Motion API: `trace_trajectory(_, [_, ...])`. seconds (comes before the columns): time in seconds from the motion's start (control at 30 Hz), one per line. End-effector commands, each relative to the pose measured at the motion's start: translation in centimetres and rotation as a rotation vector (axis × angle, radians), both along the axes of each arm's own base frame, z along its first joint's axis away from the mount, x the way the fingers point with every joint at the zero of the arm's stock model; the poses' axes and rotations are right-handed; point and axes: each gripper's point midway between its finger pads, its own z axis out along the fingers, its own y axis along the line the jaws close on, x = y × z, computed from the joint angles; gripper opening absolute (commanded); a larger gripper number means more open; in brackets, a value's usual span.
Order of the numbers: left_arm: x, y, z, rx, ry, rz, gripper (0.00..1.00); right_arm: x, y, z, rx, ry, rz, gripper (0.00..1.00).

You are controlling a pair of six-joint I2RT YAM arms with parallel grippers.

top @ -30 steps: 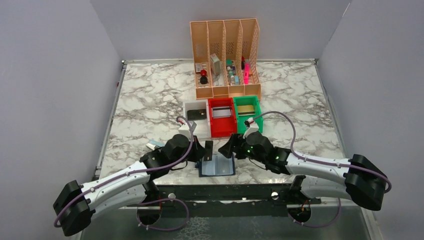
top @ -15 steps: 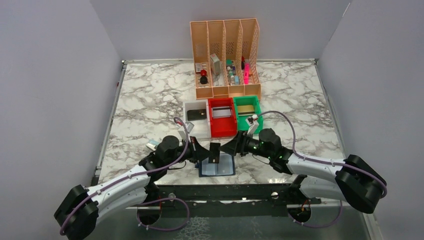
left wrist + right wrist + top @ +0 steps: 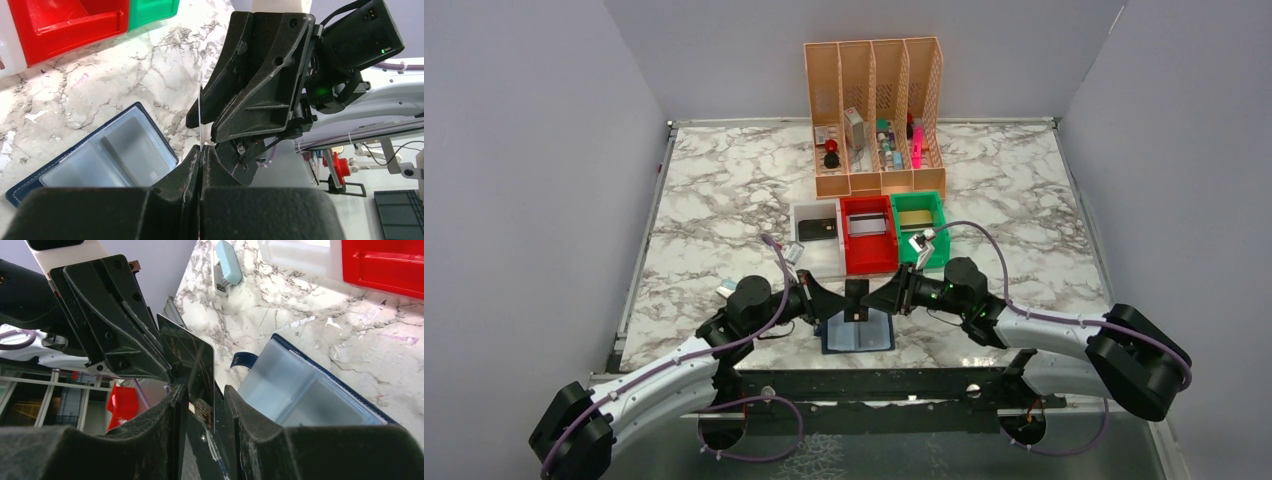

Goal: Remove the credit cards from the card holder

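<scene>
Marble surface [image 3: 724, 200], lower middle: card holder [image 3: 858, 335] lies open; left hand [image 3: 832, 303] pinches a black credit card [image 3: 855, 300] upright above it, right hand [image 3: 877, 297] half-open straddling it. Handover I reckon: right clamps, left releases.

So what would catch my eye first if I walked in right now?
At the near edge of the table, the left gripper pinches a dark card upright, and the right gripper has a finger on either side of it. Just below them lies the opened blue card holder. Behind stand a white bin, a red bin, a green bin and a tall orange rack.
</scene>
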Motion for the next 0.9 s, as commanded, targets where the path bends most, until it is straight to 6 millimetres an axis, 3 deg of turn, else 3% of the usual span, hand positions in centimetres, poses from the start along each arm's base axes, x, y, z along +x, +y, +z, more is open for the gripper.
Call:
trace_trajectory(0.0, [-0.7,-0.5,1.1,-0.061,-0.011,-0.05,0.0,-0.5,0.4,1.0,0.05,-0.024,0.041,0.35])
trace_trajectory(0.43, [-0.4,-0.1,0.1,-0.058,0.005,-0.015,0.0,-0.8,0.1,1.4,0.071,-0.039,0.047,0.11])
trace_trajectory(0.67, [-0.3,0.1,0.0,-0.055,-0.004,-0.006,0.34,-0.9,-0.1,1.6,0.072,-0.043,0.044,0.06])
trace_trajectory(0.87, [-0.2,0.3,-0.8,-0.015,-0.002,0.004,0.54,-0.6,-0.2,1.3,0.047,-0.035,0.025,0.03])
